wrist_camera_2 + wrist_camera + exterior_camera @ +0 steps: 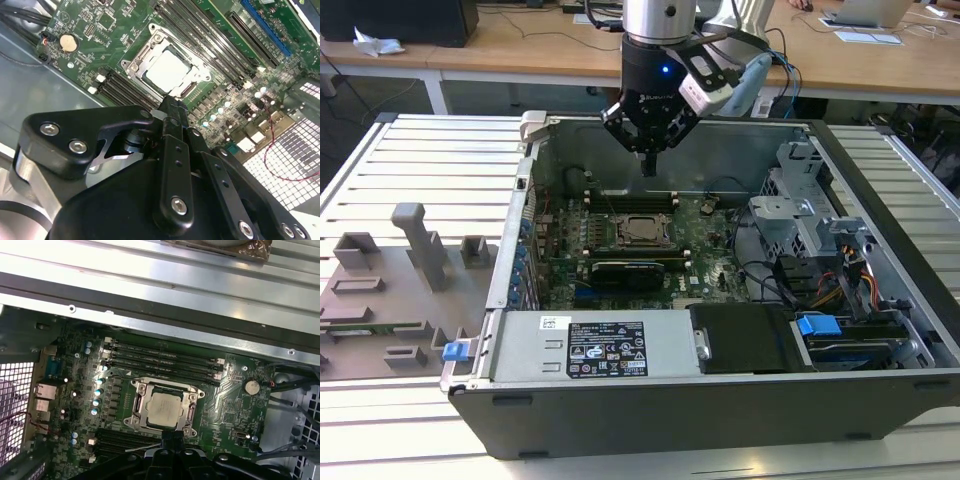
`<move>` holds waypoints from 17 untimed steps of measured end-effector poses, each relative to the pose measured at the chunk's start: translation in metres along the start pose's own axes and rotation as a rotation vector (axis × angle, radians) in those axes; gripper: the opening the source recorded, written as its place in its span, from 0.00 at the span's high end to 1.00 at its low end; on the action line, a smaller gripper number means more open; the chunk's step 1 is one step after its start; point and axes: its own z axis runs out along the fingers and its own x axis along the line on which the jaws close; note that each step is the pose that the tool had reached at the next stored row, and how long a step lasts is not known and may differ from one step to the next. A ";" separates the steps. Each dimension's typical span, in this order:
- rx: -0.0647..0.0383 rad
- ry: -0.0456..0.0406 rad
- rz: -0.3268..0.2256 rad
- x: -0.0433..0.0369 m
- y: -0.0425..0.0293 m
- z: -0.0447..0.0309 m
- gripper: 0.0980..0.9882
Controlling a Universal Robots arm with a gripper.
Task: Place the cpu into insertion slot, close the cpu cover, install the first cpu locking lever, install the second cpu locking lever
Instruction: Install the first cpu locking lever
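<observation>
One cpu [164, 409] sits framed by the cpu cover [141, 407]; gripper [648, 166] hangs above, jaws clenched on nothing. Cover looks thin and stiff: press its frame, not the fragile cpu.

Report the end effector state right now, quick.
End effector: closed, holding nothing, hanging above the cpu.

Looks a robotics lab in an office room. Open computer case [720, 410] on a ribbed aluminium bench [430, 150], grey jigs [420, 240] alongside. Wooden desks [520, 45] behind, with laptop [868, 12] and trailing cables [782, 62].
</observation>
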 end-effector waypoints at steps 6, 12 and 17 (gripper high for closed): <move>0.000 -0.0002 -0.001 0.0044 0.0007 -0.0002 0.99; 0.000 -0.0012 -0.001 0.0224 0.0039 -0.0006 0.99; 0.000 -0.0010 0.003 0.0332 0.0059 0.0032 0.99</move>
